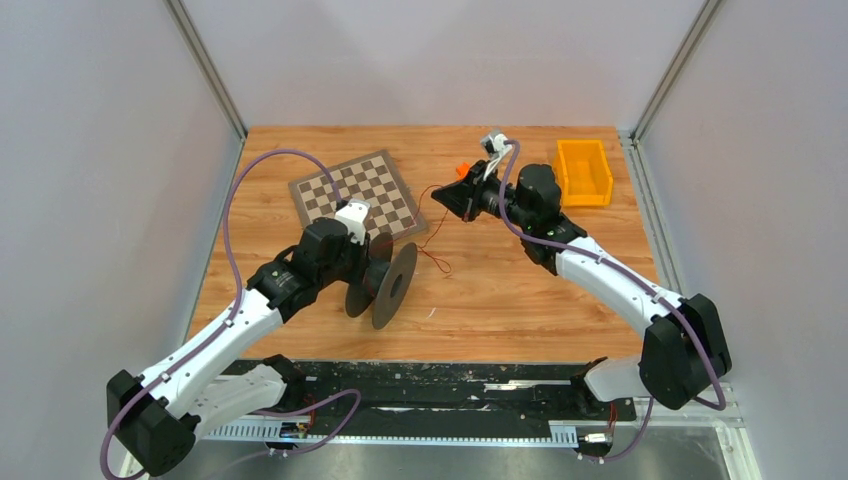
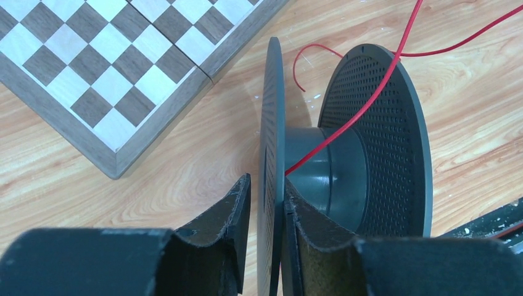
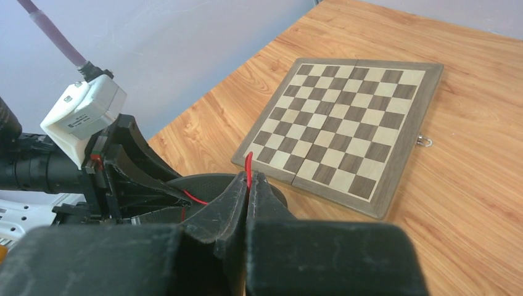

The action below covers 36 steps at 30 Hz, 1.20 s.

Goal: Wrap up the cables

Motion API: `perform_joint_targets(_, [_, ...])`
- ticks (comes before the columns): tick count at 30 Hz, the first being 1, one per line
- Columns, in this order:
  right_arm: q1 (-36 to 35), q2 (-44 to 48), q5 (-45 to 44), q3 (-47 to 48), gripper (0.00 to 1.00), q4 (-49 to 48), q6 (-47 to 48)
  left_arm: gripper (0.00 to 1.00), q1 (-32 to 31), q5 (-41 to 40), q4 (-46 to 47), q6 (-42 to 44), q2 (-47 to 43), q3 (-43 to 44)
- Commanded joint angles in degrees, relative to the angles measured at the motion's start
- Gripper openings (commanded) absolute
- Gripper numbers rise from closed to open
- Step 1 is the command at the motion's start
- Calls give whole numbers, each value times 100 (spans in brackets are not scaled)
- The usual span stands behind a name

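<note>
The thin red wire (image 1: 436, 258) runs from my right gripper (image 1: 437, 196) through the air to a dark grey spool (image 1: 385, 280). The spool stands on its flange rims. My left gripper (image 1: 370, 264) holds one flange. In the left wrist view the jaws (image 2: 266, 185) straddle that flange, with the right finger against it and a thin gap at the left one. The wire (image 2: 364, 105) crosses the hub (image 2: 321, 166). In the right wrist view the gripper (image 3: 249, 180) is shut on the wire (image 3: 248, 163), and a short end sticks up.
An open chessboard (image 1: 350, 190) lies at the back left, just behind the spool. An orange bin (image 1: 583, 170) sits at the back right. A small orange item (image 1: 463, 170) lies by the right gripper. Grey walls close in both sides.
</note>
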State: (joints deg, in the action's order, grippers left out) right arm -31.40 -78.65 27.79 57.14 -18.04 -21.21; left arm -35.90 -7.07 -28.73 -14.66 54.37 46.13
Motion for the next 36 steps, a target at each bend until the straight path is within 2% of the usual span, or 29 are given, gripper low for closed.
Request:
perform_joint_targets(1, [61, 138, 77, -74, 0, -340, -110, 29, 21, -214, 16, 8, -85, 83])
perform_joint_targets(14, [261, 147, 131, -351, 0, -469, -180, 29, 19, -266, -86, 2, -170, 109])
perform_joint_targets(36, [400, 189, 183, -752, 0, -574, -235, 36, -69, -234, -203, -5, -13, 80])
